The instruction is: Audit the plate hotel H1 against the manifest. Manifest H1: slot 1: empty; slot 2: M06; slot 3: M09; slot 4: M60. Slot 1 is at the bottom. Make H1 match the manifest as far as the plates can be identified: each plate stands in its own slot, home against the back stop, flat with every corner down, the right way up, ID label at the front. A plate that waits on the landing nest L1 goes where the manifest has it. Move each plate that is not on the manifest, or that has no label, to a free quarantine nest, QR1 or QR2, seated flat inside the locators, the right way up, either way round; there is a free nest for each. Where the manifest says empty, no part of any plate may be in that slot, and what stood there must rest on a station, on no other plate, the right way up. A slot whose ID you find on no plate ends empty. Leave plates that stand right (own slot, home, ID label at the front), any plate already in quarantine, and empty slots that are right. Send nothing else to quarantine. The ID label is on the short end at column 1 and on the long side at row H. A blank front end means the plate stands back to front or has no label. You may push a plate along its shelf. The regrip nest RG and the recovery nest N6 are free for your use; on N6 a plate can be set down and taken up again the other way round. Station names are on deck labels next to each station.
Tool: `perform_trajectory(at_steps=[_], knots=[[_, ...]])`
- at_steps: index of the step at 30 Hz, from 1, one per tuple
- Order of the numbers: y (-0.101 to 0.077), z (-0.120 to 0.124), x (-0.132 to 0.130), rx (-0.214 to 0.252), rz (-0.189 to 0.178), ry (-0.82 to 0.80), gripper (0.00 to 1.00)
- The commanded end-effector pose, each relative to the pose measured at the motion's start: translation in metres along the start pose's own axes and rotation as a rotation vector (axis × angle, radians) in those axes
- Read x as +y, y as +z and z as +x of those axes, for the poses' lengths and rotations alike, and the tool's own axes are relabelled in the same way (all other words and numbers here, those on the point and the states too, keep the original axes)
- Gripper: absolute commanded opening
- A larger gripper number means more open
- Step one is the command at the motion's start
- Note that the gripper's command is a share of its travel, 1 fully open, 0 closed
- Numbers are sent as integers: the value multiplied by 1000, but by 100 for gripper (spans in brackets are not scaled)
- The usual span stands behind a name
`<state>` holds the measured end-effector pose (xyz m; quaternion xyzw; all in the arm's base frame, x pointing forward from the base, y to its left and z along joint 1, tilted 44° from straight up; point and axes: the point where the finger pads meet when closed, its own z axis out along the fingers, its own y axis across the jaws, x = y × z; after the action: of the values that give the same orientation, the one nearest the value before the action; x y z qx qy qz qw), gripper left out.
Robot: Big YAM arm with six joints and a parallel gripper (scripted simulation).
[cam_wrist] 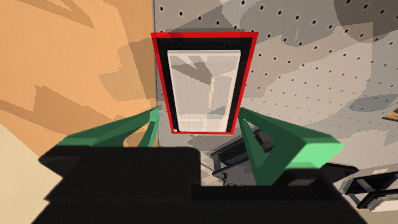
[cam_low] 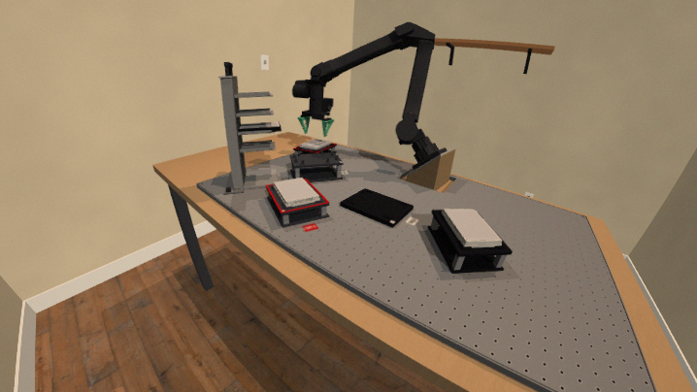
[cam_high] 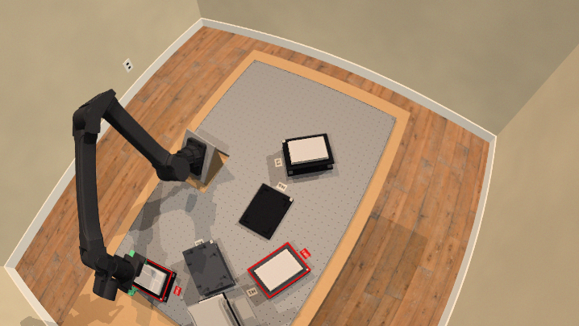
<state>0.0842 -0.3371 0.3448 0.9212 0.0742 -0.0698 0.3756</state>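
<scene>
My gripper (cam_high: 134,272) (cam_low: 315,125) (cam_wrist: 198,111) is open and empty. It hangs a short way above a pale plate (cam_high: 152,277) (cam_low: 315,145) (cam_wrist: 204,85) that lies flat inside the red-rimmed quarantine nest (cam_high: 166,288) (cam_wrist: 163,80) at the deck's corner. A second red-rimmed quarantine nest (cam_high: 267,257) (cam_low: 298,209) holds a white plate (cam_high: 278,269) (cam_low: 295,191). The black landing nest (cam_high: 286,157) (cam_low: 441,234) holds another white plate (cam_high: 307,148) (cam_low: 470,226). The plate hotel (cam_low: 231,136) (cam_high: 210,311) stands next to the nests, and one of its lower shelves carries a plate (cam_low: 265,126).
A flat black nest (cam_high: 265,211) (cam_low: 376,206) lies mid-deck. A dark grey nest (cam_high: 208,267) sits between the two quarantine nests. The arm's wedge base (cam_high: 202,161) (cam_low: 431,170) stands at the deck's far edge. A wooden rail (cam_low: 492,46) hangs overhead.
</scene>
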Motion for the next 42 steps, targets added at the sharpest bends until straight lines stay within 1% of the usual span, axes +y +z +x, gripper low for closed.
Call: perform_trajectory(at_steps=[1, 2, 3, 8, 9, 10, 11, 12, 13, 14, 16, 17, 18, 19, 24, 26, 28, 30, 31, 33, 34, 35, 36, 37, 42], knots=[[-7, 6, 1, 6, 12, 0, 100], [-26, 2, 15, 13, -33, 18, 100], [-34, 0, 16, 15, -45, 23, 100], [-51, -1, 15, 16, -45, 25, 100], [-51, 0, 12, 15, -37, 22, 100], [-56, 0, 16, 17, -44, 25, 100], [-58, 0, 16, 17, -43, 25, 100], [-56, 1, 10, 14, -28, 19, 100], [-56, 2, 9, 13, -21, 16, 100], [-61, 2, 14, 14, -28, 19, 100], [-61, 2, 14, 14, -28, 19, 100], [-47, 6, -5, 5, 16, -1, 100], [-67, 1, 10, 15, -29, 20, 100], [-75, -1, 16, 19, -44, 27, 100], [-88, -1, 15, 20, -43, 28, 100], [-88, 0, 9, 16, -27, 21, 100], [-99, -2, 15, 21, -42, 29, 100], [-101, 0, 15, 20, -35, 25, 100], [-105, -1, 14, 20, -37, 27, 100], [-105, -1, 14, 20, -37, 27, 100], [-90, 3, -4, 8, 7, 4, 100], [-93, 3, -4, 8, 7, 4, 100], [-110, 0, 12, 19, -28, 23, 100], [-115, -1, 14, 21, -36, 28, 100], [-130, -3, 13, 24, -39, 31, 100]])
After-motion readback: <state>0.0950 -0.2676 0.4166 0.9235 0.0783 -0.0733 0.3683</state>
